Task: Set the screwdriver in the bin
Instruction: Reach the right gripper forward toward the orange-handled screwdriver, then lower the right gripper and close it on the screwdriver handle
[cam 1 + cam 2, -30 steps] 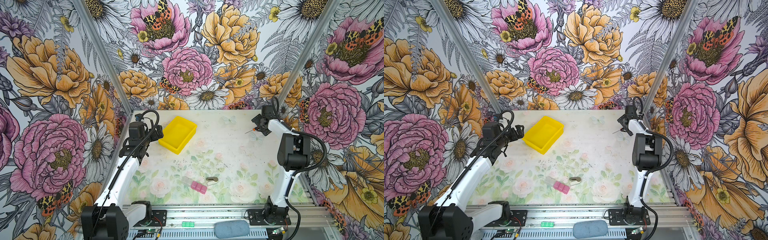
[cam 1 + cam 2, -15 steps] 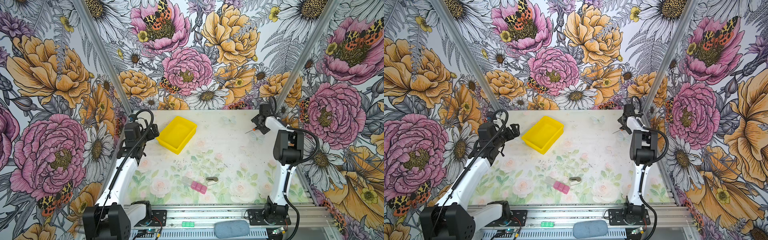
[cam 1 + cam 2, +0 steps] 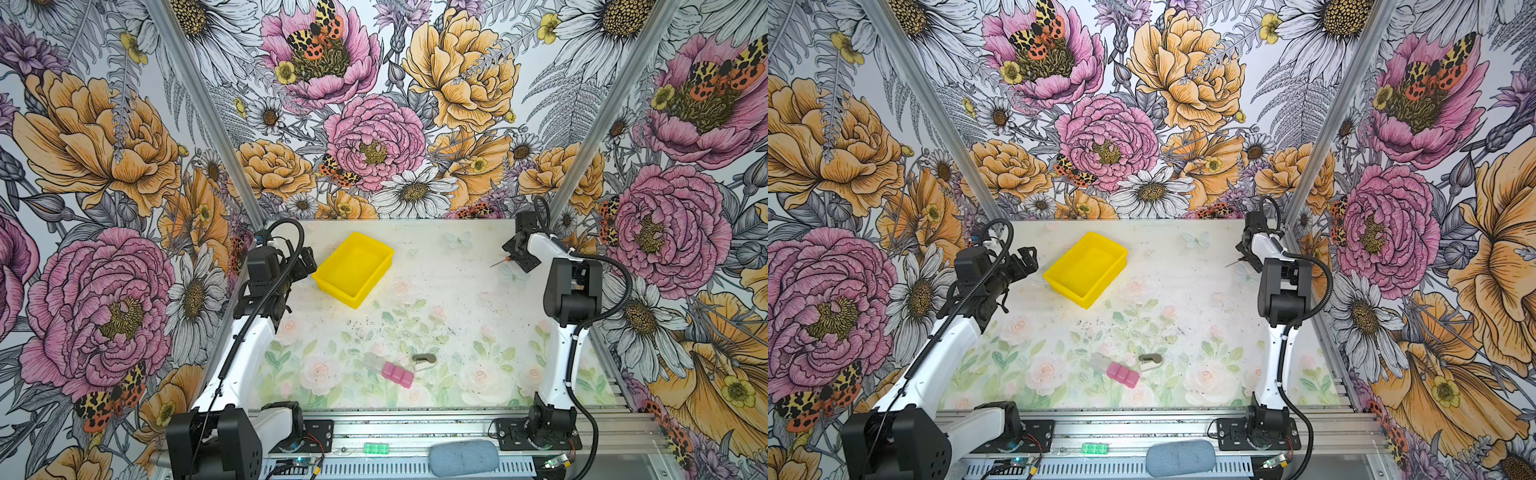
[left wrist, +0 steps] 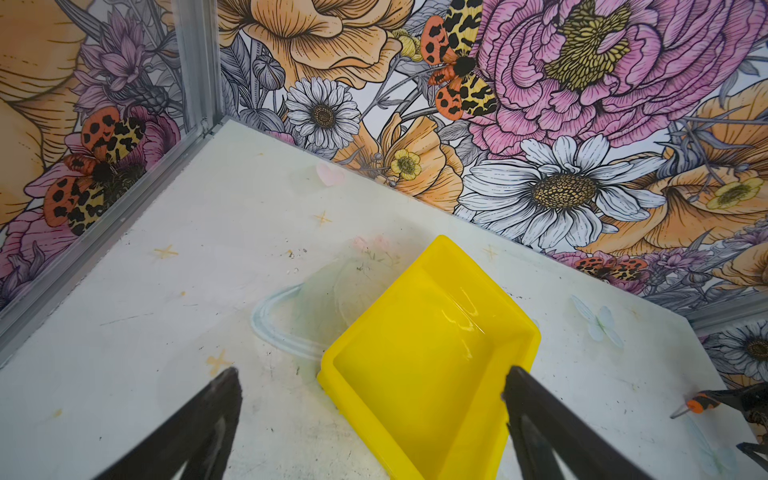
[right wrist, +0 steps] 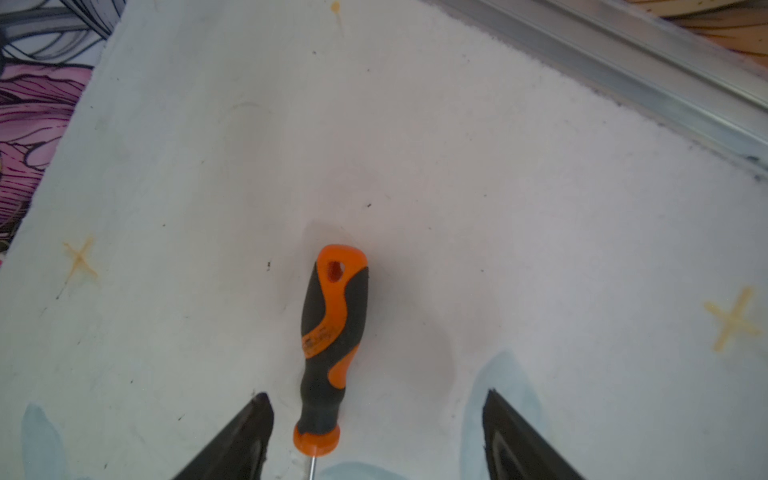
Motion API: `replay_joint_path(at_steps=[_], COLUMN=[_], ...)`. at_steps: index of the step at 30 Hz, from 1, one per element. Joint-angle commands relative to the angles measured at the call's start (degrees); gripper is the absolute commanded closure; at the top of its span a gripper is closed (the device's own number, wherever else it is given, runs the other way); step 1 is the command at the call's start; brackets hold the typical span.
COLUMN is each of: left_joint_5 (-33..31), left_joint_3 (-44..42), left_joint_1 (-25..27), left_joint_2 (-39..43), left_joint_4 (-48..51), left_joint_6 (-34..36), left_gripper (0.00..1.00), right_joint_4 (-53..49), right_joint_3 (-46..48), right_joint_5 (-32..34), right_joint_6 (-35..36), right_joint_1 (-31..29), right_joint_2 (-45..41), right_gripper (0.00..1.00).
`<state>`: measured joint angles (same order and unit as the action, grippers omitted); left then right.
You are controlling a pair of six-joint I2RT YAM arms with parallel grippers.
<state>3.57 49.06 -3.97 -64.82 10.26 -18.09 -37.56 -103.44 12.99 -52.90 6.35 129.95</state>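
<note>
The jaws of the right gripper stand apart with nothing held. The screwdriver lies flat on the table between the fingers and touches neither. The jaws of the left gripper stand wide and hold nothing, just beside a corner of the bin. We cannot tell whether either finger touches the bin.

**Position of the parts.** In both top views the screwdriver lies near the far right corner of the table, mostly hidden under the right gripper. The bin sits on the far left part of the table, well apart from the screwdriver and with nothing in it.

**Step in hand: grasp the handle.**

1. We judge that the handle sits off centre, nearer one finger. We shift the gripper sideways until the handle lies midway, so that one finger does not push it along before the other arrives.
2. We aim for the thick black waist of the handle, not the thin shaft, which would likely slip or pivot.
3. The handle runs roughly along the fingers, so the jaws will meet across its width. We hold this alignment.
4. We bring the fingertips close to the table before closing, since the tool lies low.
5. We close firmly. The handle is rounded and may roll.

**Caution.** We lift only once the grip is sure, then clear the bin's low wall before release.
</note>
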Motion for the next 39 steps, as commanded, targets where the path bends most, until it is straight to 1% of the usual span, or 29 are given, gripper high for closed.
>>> replay_joint_path(at_steps=[1, 4, 10, 15, 18, 20, 27, 32, 36, 39], left_joint_5=[0.88, 0.75, -1.22, -2.08, -2.38, -3.01, -3.9, -3.83, -3.88, -3.93], left_joint_3=[-0.89, -1.98, -4.5, -4.57, -5.25, -5.53, -4.29, -3.24, -3.09, -3.07], left_joint_1=[-0.7, -0.87, -0.96, -1.39, -1.56, -1.57, -2.31, -2.71, -2.72, -2.71], left_joint_2=[1.79, 3.29, 6.4, 7.41, 8.03, 8.32, 7.32, 5.76, 5.24, 5.23], left_joint_4=[0.09, 0.24, 0.12, 1.17, 0.84, 0.92, 1.16, 0.67, 0.2, 0.29], left_joint_6=[0.44, 0.77, -0.15, 0.5, 0.49, 0.59, 2.21, 2.62, 2.35, 2.42], left_gripper=[0.01, 0.01, 0.01, 0.01, 0.01, 0.01, 0.02, 0.01, 0.01, 0.01], right_joint_4=[-2.1, -3.72, -4.25, -5.72, -6.2, -6.83, -8.49, -8.65, -8.49, -8.51], right_joint_3=[-3.78, -5.36, -7.67, -10.01, -10.54, -10.96, -12.51, -11.64, -10.74, -10.45], right_joint_5=[1.62, 3.07, 2.83, 2.76, 2.91, 2.79, 2.76, 2.28, 2.02, 1.44], right_joint_6=[0.58, 1.48, 2.27, 2.12, 0.96, 0.38, -0.01, -0.17, -0.24, -0.17], right_joint_1=[0.33, 0.31, 0.47, 0.35, 0.29, 0.37, 0.53, 0.9, 0.99, 1.0], right_joint_2=[2.32, 3.25, 5.4, 7.53, 8.3, 8.81, 9.71, 9.28, 8.84, 8.72], right_gripper=[0.22, 0.26, 0.26, 0.3, 0.36, 0.43, 0.54, 0.67, 0.76, 0.86])
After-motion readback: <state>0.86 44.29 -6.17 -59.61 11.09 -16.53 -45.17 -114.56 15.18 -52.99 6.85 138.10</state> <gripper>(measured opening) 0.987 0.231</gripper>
